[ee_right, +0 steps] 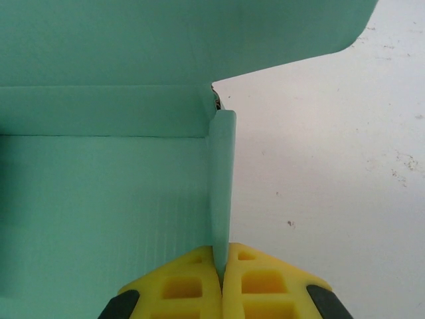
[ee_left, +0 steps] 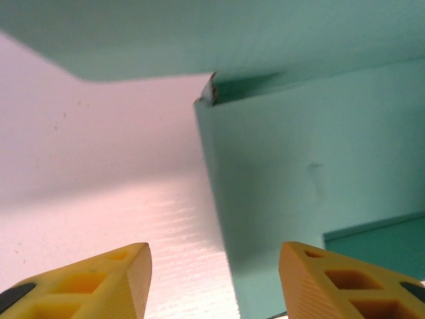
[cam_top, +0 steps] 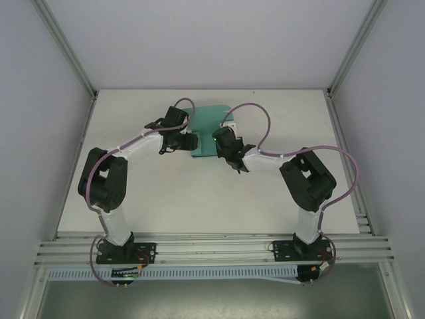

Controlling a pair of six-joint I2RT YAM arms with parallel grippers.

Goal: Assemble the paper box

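Pinching the right side wall of the paper box (ee_right: 106,186) between fully closed fingers, our right gripper (ee_right: 221,264) has that thin flap upright. We judge this is so the fold stands square against the back wall while the opposite side is worked.

The box lies toward the far edge of the table (cam_top: 133,199), about midway between its left and right edges, with one gripper just beside each flank. Its wide lid panel, with rounded corners, reaches on toward the far edge and is not folded over.

Our left gripper (ee_left: 214,252) is open to a middling width and clamps nothing. Its yellow fingers (ee_left: 113,279) stand apart low in the wrist view, and the left wall's upright edge rises ahead of the gap between them. We read that placing as a straddle: lined up on the wall so the jaws can close on it or steady it from either face.

To our eye the box is partly formed, with both side walls raised and the lid not yet shut. The card looks thin, so a hard squeeze could crease it.
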